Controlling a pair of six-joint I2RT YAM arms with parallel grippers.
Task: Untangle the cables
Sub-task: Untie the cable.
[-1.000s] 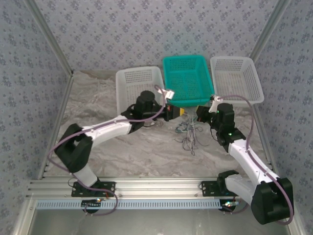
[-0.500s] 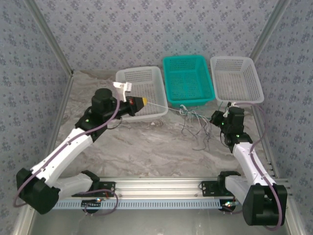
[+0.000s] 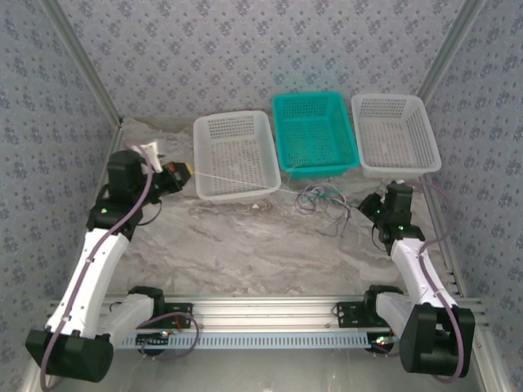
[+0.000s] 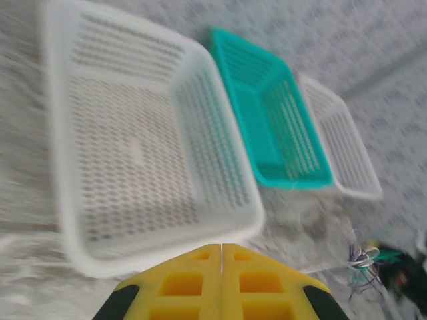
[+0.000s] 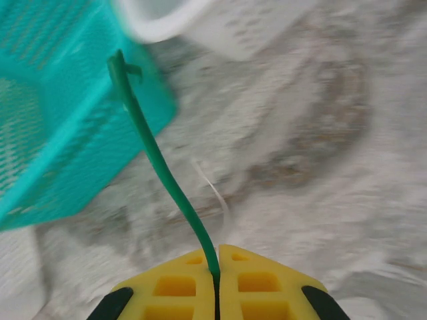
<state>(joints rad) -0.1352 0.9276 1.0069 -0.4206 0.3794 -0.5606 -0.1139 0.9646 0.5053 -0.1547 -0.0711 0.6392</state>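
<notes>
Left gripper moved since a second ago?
Yes. The left gripper, shut on a cable, went left: from the teal basket's near edge to beyond the left white basket.

Marbled table [image 3: 245,245] carries left white basket [image 3: 233,155], teal basket [image 3: 315,135], right white basket [image 3: 395,135], and tangled cables [image 3: 323,200]

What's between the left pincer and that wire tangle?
Top view: a thin whitish wire runs from the left pincer across the left white basket to the tangle.
</notes>
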